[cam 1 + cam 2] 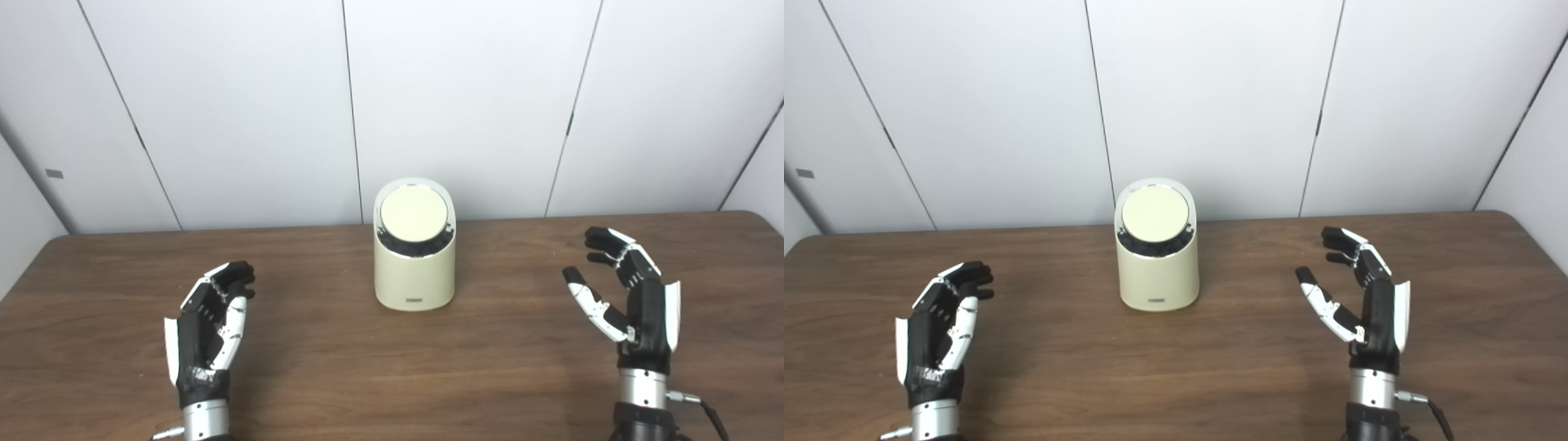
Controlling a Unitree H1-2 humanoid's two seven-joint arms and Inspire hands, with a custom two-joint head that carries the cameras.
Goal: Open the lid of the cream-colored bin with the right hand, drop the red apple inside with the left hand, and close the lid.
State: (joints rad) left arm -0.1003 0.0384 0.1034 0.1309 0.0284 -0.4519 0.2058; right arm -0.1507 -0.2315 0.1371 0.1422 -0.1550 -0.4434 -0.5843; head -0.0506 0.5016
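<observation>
Both hands, left (211,327) and right (631,300), are resting released, the bin (414,269) between them; no apple is showing, so the drop risks failing.

Left hand (211,324) and right hand (631,300) upright, empty, fingers apart.

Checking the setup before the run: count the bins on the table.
1. The cream-colored bin stands at the table's middle near the far edge, lid closed, between the left hand and right hand. No apple shows; the bin's inside is hidden.
</observation>
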